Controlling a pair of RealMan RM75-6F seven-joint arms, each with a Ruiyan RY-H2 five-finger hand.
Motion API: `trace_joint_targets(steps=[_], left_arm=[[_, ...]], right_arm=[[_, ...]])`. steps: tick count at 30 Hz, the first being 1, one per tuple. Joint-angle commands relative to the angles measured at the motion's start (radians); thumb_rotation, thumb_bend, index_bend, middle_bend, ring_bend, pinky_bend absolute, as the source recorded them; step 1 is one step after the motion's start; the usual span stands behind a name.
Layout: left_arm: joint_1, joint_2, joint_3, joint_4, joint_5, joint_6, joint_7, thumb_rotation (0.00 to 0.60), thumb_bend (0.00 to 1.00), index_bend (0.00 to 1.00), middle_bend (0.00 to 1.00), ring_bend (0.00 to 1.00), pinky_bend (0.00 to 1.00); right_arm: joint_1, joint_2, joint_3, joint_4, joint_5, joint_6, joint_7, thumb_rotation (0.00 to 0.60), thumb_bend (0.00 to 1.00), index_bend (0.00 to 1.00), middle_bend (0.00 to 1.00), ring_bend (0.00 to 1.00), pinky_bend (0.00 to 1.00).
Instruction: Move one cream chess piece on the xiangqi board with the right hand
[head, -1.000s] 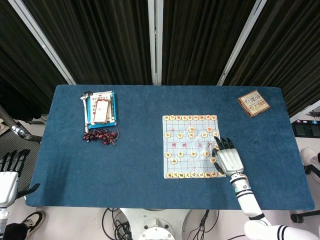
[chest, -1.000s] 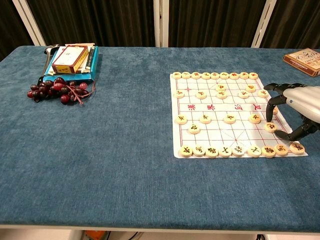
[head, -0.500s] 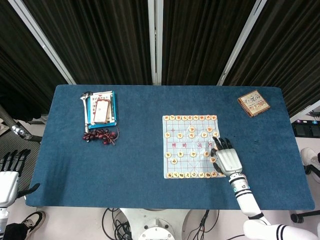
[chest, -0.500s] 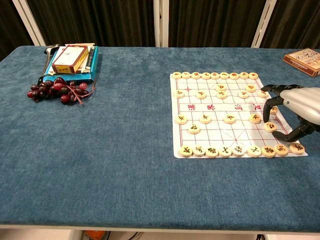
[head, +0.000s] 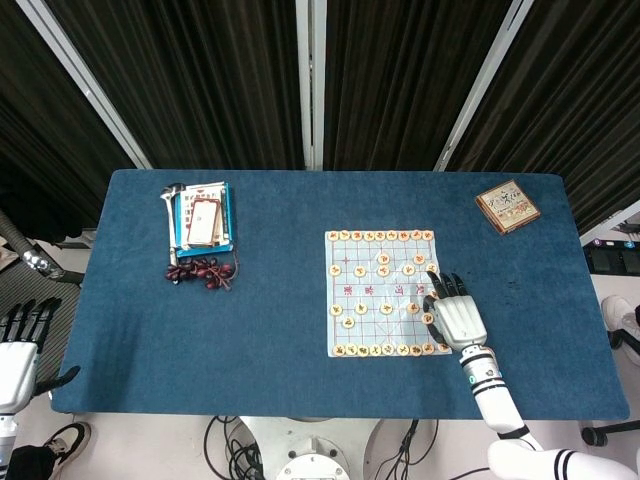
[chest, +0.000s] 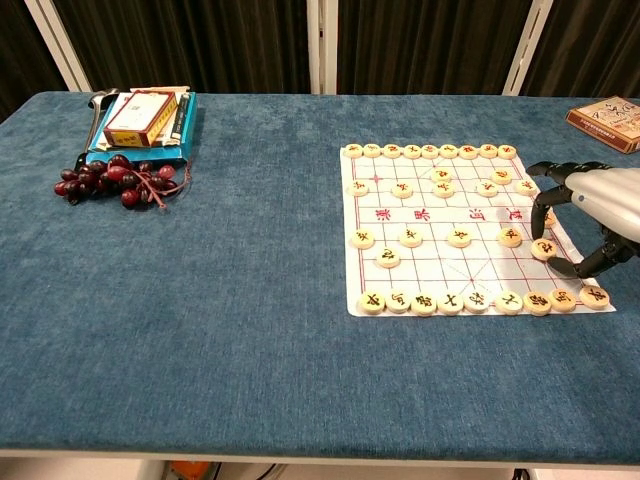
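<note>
Right hand (chest: 598, 205) arched over the right edge of the xiangqi board (chest: 432, 262), dark fingers (chest: 545, 212) curled down around one cream chess piece (chest: 544, 249) lying there, actual contact unclear; left hand (head: 20, 345) off the counter (chest: 250, 300), fingers spread, holding nothing.

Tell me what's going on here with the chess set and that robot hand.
The right hand is curled over the right edge of the xiangqi board, its fingers arched down around a cream chess piece near that edge. Whether the piece is actually gripped can't be told from either view. The other pieces sit in their rows. The left hand hangs off the table's left side, fingers spread, holding nothing.
</note>
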Motion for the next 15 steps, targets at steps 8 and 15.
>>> trace_joint_targets(steps=[8, 15], left_arm=[[0.002, 0.0, 0.0, -0.001, -0.002, 0.001, 0.0, 0.6, 0.09, 0.01, 0.06, 0.0, 0.02], [0.009, 0.001, 0.003, 0.006, -0.004, 0.007, -0.009, 0.6, 0.09, 0.01, 0.06, 0.0, 0.02]], right_arm=[[0.013, 0.028, 0.009, -0.073, -0.055, 0.026, -0.011, 0.6, 0.27, 0.55, 0.0, 0.0, 0.0], [0.055, -0.005, 0.027, -0.085, -0.039, -0.001, -0.071, 0.6, 0.27, 0.55, 0.0, 0.0, 0.0]])
